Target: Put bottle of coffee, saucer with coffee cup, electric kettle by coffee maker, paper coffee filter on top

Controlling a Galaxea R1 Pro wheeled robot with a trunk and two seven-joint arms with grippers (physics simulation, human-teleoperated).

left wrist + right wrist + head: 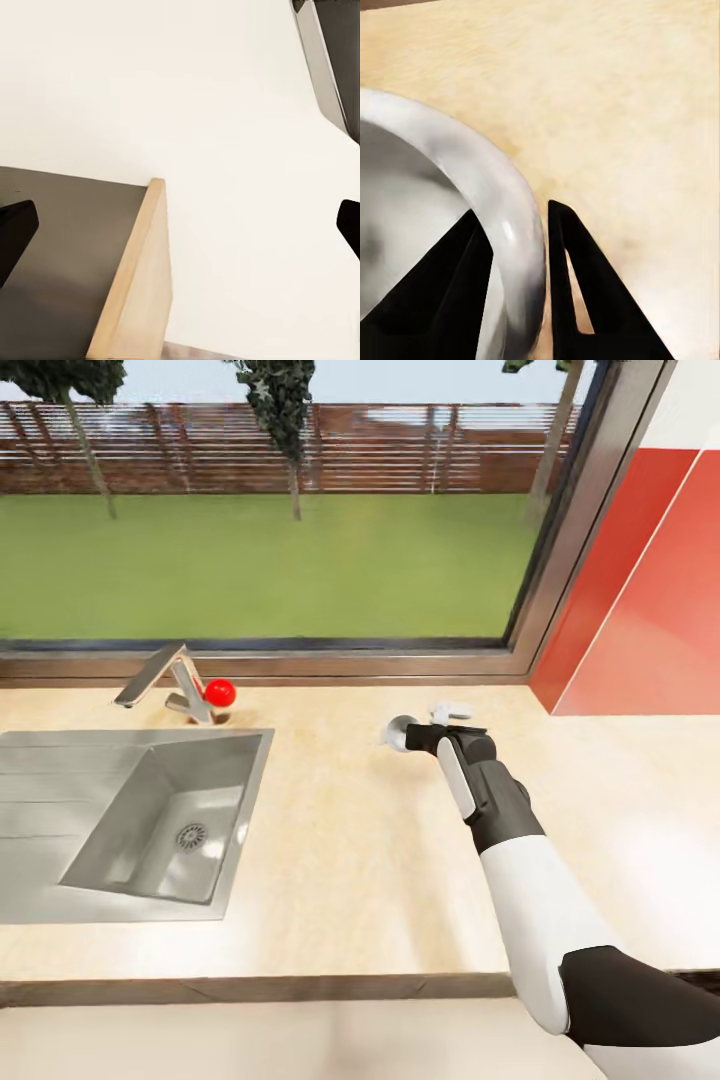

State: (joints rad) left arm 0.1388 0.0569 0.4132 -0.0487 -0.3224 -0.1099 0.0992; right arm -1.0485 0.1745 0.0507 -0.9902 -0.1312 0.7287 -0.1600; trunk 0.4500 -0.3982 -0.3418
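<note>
White coffee cup [472, 225] rim sits pinched by the right end effector [521, 285] above the kitchen countertop [622, 112].

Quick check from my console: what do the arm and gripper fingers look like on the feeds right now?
The right arm has glossy white shells with dark grey joint sections and a white-striped dark wrist. The right gripper has flat black wedge-shaped fingers with triangular cut-outs. The left gripper's fingers look plain black.

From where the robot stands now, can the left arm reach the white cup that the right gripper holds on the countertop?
Probably not at once. The left gripper hangs open off the countertop's edge, while the coffee cup, pinched at its rim by the right gripper, sits far across the kitchen countertop.
</note>
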